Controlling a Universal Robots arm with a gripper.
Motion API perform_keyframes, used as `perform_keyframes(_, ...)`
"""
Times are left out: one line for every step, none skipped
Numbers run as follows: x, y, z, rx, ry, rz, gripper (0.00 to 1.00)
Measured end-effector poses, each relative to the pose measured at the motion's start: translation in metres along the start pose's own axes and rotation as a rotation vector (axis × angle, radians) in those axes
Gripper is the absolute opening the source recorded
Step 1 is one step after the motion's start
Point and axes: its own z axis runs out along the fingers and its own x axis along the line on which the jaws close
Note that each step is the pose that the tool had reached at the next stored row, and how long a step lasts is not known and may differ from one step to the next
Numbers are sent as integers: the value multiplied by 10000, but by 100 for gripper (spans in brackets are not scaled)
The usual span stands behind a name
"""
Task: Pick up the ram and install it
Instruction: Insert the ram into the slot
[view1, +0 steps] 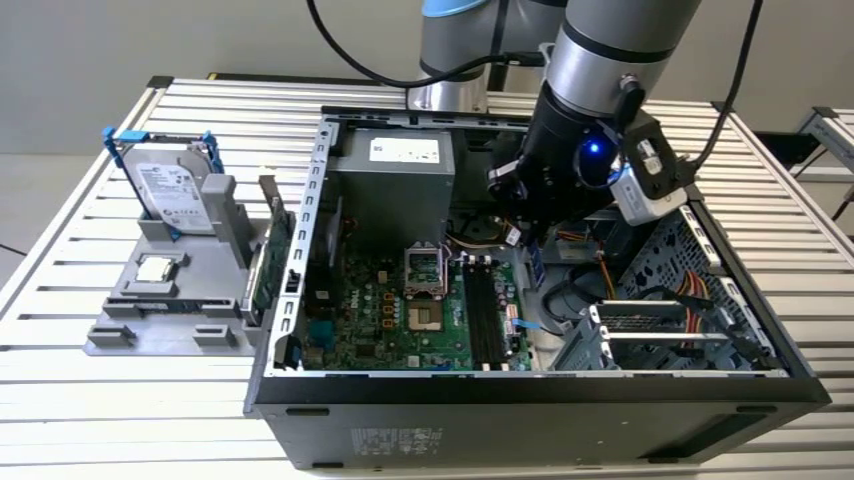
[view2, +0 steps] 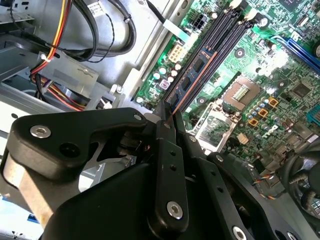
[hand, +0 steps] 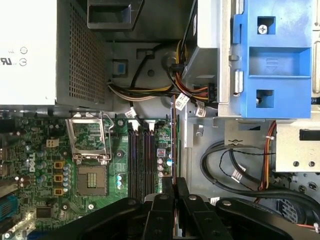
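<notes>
While I hung over the open computer case (view1: 315, 190), my gripper (view2: 169, 114) had its fingers (hand: 165, 192) pressed together on the ram (view2: 192, 77), pinching the thin blue stick on edge. In the second wrist view the ram ran from my fingertips over the motherboard (view2: 260, 95), just beside the black memory slots (view2: 225, 25); whether it touched a slot I could not tell. In the first wrist view the slots (hand: 141, 160) lay next to the bare processor socket (hand: 90, 145), with the ram (hand: 173, 145) seen edge-on beside them.

Inside the case sat the grey power supply (view1: 387, 185), bundled cables (hand: 150, 92) and a blue drive bracket (hand: 272, 60). On the exterior view's left, outside the case, a grey holder (view1: 167, 300) carried a silver hard drive (view1: 174, 195) standing in a blue frame and a green card (view1: 274, 255) on edge.
</notes>
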Motion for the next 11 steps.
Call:
perform_keyframes(0, 0, 0, 0, -2, 57, 0)
perform_keyframes(0, 0, 0, 0, -5, 136, 0)
perform_keyframes(0, 0, 0, 0, -8, 213, 0)
perform_keyframes(0, 0, 0, 1, -11, 284, 0)
perform_keyframes(0, 0, 0, 1, -14, 343, 0)
perform_keyframes(0, 0, 0, 1, -16, 408, 0)
perform_keyframes(0, 0, 0, 1, -18, 456, 0)
perform_keyframes(0, 0, 1, 0, -20, 493, 0)
perform_keyframes(0, 0, 2, 2, -21, 524, 0)
perform_keyframes(0, 0, 4, 4, -21, 535, 0)
perform_keyframes(0, 0, 9, 0, -22, 538, 0)
